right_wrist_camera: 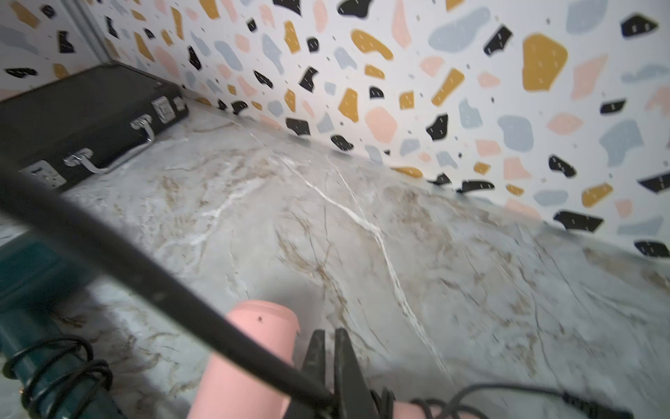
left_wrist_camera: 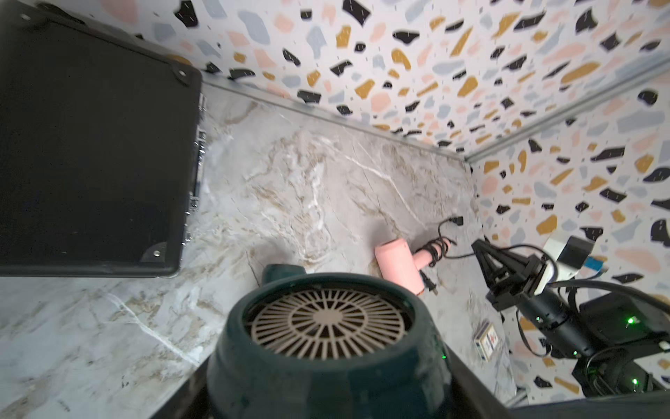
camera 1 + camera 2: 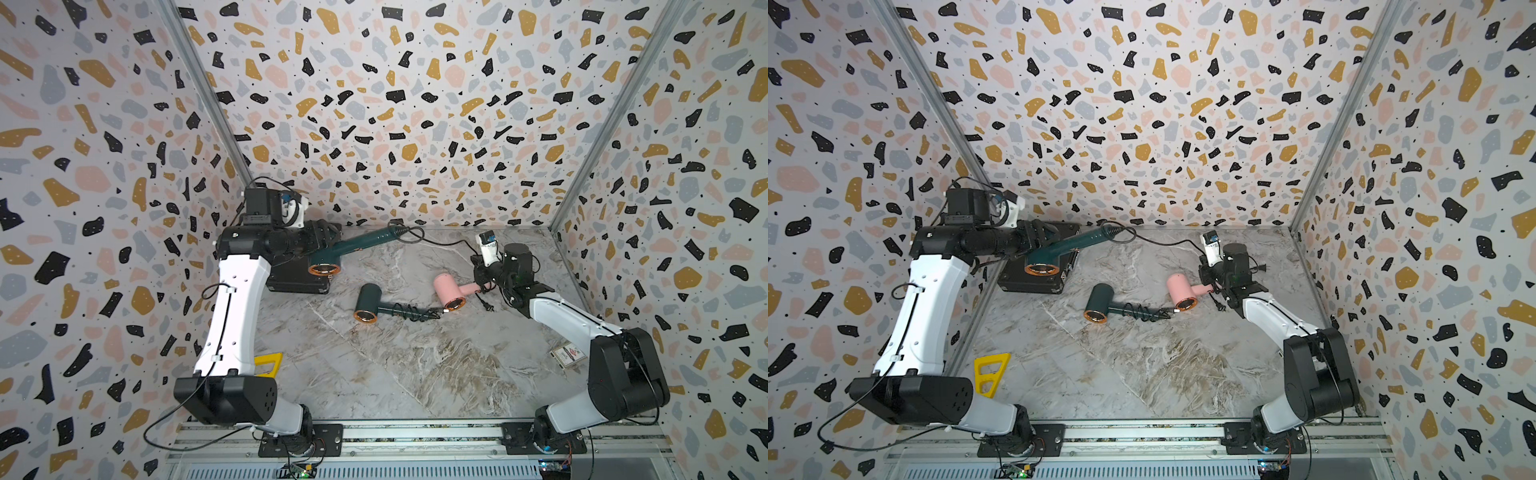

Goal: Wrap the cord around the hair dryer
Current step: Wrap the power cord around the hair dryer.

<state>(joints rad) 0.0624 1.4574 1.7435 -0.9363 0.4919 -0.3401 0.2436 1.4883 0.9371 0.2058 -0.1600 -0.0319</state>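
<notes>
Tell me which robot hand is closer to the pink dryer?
Right. The right gripper sits beside the pink dryer; the left gripper holds a green dryer far away.

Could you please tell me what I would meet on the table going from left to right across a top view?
In order: black case → green hair dryer lying flat → pink hair dryer → small card. The raised green hair dryer and the yellow triangle overlap the case sideways, so I left them out.
</notes>
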